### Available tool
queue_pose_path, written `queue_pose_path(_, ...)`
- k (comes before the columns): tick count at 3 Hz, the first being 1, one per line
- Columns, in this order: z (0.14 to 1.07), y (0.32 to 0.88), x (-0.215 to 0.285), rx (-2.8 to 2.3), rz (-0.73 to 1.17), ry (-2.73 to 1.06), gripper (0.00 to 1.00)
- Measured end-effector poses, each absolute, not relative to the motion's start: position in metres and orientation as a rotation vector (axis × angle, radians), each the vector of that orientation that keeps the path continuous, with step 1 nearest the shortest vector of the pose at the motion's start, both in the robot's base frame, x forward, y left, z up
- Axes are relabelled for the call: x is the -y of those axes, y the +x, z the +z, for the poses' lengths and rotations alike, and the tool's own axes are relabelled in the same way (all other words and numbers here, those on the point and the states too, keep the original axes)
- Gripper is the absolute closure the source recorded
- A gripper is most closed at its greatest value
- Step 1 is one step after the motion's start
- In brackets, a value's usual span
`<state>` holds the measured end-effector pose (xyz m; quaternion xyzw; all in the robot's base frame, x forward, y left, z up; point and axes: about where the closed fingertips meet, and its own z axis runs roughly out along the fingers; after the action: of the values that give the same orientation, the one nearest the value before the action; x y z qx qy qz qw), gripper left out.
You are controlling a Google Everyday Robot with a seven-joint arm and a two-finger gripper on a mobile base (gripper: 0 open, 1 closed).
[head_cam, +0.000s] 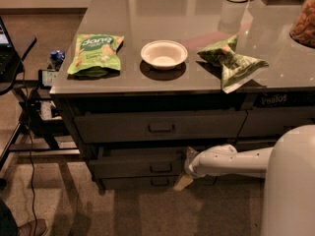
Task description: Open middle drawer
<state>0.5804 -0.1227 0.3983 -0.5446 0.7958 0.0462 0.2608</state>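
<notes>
The middle drawer (133, 166) is a wide dark grey front with a small rectangular pull handle (161, 168), below the taller top drawer front (157, 127) and above the slim bottom front (147, 183). It seems to stand a little forward of the cabinet, with a dark gap above it. My gripper (185, 172) is at the end of my white arm (231, 160), which reaches in from the right. The gripper is at the right end of the middle drawer, right of the handle. Whether it touches the drawer is hidden.
On the grey counter (197, 14) lie a green snack bag (94, 53), a white bowl (164, 54) and a dark green chip bag (231, 60). A black stand with cables (29, 107) is to the left. My white body (290, 186) fills the lower right.
</notes>
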Motion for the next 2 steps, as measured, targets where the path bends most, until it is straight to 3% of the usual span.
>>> queue_pose_path(2,0.3866,0.5744,0.1125,-2.168,0.171,-1.496,0.00)
